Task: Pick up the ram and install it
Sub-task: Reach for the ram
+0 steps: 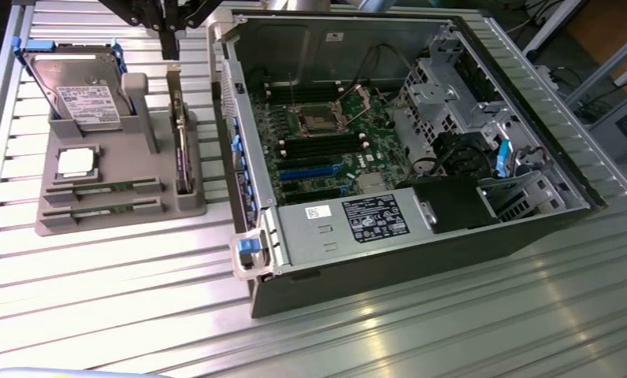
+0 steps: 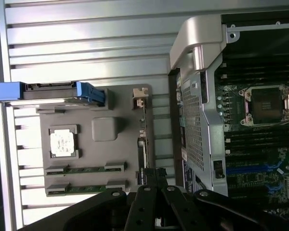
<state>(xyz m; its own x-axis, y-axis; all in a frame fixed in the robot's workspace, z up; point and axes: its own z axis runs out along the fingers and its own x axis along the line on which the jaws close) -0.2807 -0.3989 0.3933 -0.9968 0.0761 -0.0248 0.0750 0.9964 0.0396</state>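
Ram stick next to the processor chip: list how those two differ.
The ram stick is long, narrow and green; the processor chip is square and silver. The ram stick stands on edge in a slot; the processor chip lies flat in a recess. Both sit in the grey holder.

Lab: open computer case (image 1: 419, 272) on slatted metal bench (image 1: 135, 299)

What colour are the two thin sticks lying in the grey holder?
Green. The ram sticks show best in the wrist view.
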